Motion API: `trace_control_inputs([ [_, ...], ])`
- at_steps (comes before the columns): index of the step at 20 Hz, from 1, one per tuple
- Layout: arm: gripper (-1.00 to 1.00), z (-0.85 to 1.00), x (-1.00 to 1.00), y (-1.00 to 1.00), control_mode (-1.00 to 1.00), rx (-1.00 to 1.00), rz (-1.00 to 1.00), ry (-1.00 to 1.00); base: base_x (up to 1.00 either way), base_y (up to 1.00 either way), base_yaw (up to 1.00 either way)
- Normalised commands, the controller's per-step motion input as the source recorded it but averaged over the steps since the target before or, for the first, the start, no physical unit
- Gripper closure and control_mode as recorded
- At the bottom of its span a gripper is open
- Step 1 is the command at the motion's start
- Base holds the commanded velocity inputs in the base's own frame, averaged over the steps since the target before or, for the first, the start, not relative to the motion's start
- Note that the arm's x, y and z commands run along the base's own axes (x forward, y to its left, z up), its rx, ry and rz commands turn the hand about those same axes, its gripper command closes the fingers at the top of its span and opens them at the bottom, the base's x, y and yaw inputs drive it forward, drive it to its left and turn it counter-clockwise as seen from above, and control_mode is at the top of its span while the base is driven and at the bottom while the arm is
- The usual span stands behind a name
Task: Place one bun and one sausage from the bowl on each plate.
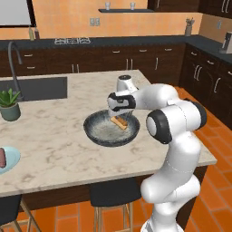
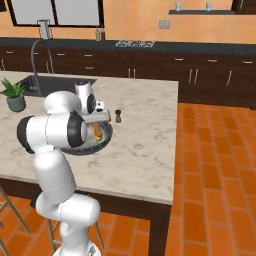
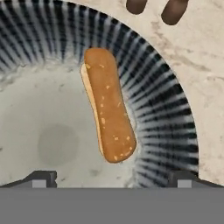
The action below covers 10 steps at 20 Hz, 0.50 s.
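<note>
Hanging just above the bowl [image 1: 111, 130], the gripper [image 1: 118, 113] points down at a long, golden-brown bun [image 3: 108, 105] with a speckled crust and a paler cut side. The jaws stand wide apart, their two small dark tips at the lower corners of the hand view with nothing between them. The bun lies inside the bowl against the foot of its ribbed wall, which is streaked dark grey and white, while the flat floor is matte, speckled pale grey. The bowl is wide, shallow and round, dark outside, and rests near the middle of the veined marble surface [image 1: 54, 145]. A small brown pepper mill [image 2: 118, 116] stands upright just beyond the bowl. A pale blue plate [image 1: 6, 159] sits at the surface's far left edge, carrying a dark reddish sausage [image 1: 2, 158], well apart from the bowl. A potted spiky plant [image 1: 9, 105] stands by the sink [image 1: 41, 87].
</note>
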Motion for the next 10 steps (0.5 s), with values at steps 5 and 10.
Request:
trace_control_inputs([
  [5,-1.00,-0.39,0.42,0.11,-1.00,-0.02,0.00,0.00,0.00,0.00,0.00],
  [10,-1.00,-0.45,0.06,0.02,-1.00,0.00,0.00,0.00,0.00,0.00,0.00],
])
